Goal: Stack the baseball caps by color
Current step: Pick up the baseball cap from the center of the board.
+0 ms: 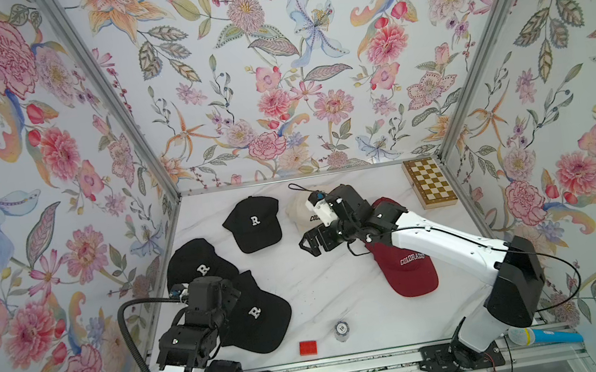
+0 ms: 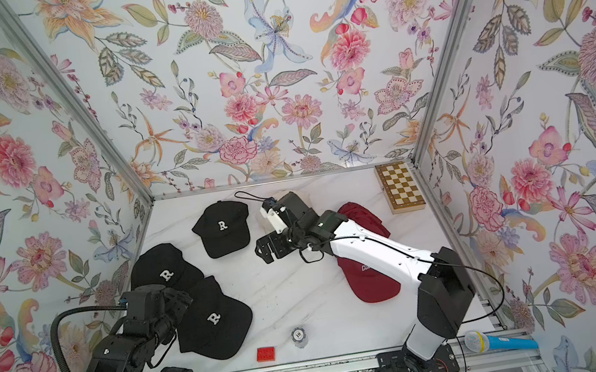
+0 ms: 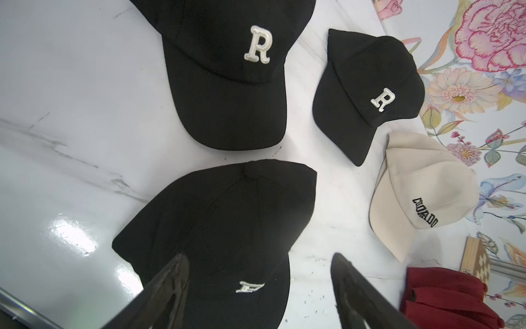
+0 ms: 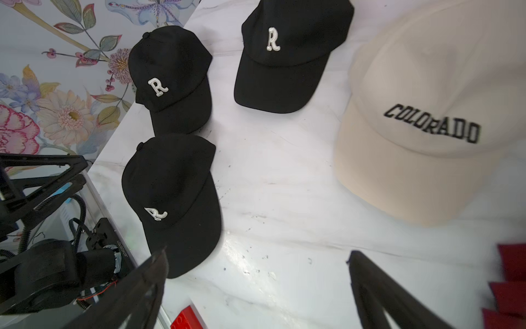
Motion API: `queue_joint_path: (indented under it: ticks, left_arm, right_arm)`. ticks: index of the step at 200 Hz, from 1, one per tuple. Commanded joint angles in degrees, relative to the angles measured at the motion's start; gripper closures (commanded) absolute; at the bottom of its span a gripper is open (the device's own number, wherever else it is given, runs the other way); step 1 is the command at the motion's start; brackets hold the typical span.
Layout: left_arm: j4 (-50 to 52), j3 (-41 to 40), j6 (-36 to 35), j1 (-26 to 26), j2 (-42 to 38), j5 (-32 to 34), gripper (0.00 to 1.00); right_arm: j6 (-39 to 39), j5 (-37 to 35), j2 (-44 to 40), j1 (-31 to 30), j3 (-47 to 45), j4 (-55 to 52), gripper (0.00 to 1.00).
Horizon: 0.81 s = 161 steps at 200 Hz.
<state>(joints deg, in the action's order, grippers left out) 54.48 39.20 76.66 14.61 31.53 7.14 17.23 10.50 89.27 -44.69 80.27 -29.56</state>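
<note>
Three black caps [image 1: 257,313], each with a white "R", are lying along the table's [image 1: 334,281] left edge and toward its far edge. Cream cap [image 1: 298,211] is sitting at the far edge; maroon caps [image 1: 409,270] are lying by the right edge. Left gripper [image 3: 259,256] is hovering open, empty, over one black cap; right gripper [image 4: 257,253] is gaping, empty.

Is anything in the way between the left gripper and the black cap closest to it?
Nothing visible does. The left gripper hangs open right over that black cap, with no other thing between them.
</note>
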Motion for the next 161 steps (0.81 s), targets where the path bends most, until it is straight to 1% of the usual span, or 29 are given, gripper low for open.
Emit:
queue_joint_path:
  ticks: [1,16,37,59,81,94,111,126,129,135,161]
  left_arm:
    - [3.13,-3.86,7.14,2.07,-2.15,-2.72,0.22]
    - [3.79,-4.72,8.73,4.06,-2.16,-0.98,0.23]
    - [3.22,-3.81,8.25,5.70,0.70,0.34,0.22]
    - [-0.60,-3.33,8.15,7.74,4.82,1.27,0.21]
    - [-5.19,-3.73,7.54,9.82,11.19,0.91,0.20]
    - [-7.02,-3.81,8.26,12.02,14.56,2.02,0.20]
    - [-8.25,-3.87,9.82,14.04,16.55,3.50,0.19]
    - [-7.54,-3.37,10.47,14.66,17.62,4.86,0.19]
    - [-7.35,-3.32,10.52,14.71,17.80,5.09,0.19]
    - [-7.13,-3.20,10.52,14.75,18.28,5.46,0.18]
    - [-6.93,-2.30,8.59,14.83,21.95,6.20,0.18]
  right_arm:
    - [-2.74,0.43,-4.60,2.09,-3.25,-2.66,0.01]
    - [-3.76,-0.51,-7.37,2.94,-5.75,-2.64,0.01]
    - [-4.16,0.19,-9.90,4.14,-8.53,-2.60,0.01]
    - [-4.53,0.35,-11.11,4.60,-9.76,-2.65,0.01]
    - [-4.24,0.40,-12.72,5.53,-10.48,-2.67,0.01]
    - [-4.18,0.53,-13.62,6.17,-10.77,-3.17,0.01]
    - [-4.08,0.66,-14.86,7.12,-11.52,-3.76,0.01]
    - [-3.80,1.07,-15.99,7.14,-12.55,-3.77,0.01]
    - [-3.73,1.17,-16.14,8.66,-12.73,-3.81,0.01]
    - [-3.67,1.35,-16.51,9.23,-13.07,-3.76,0.01]
    - [-3.46,1.71,-17.44,10.38,-13.98,-3.75,0.01]
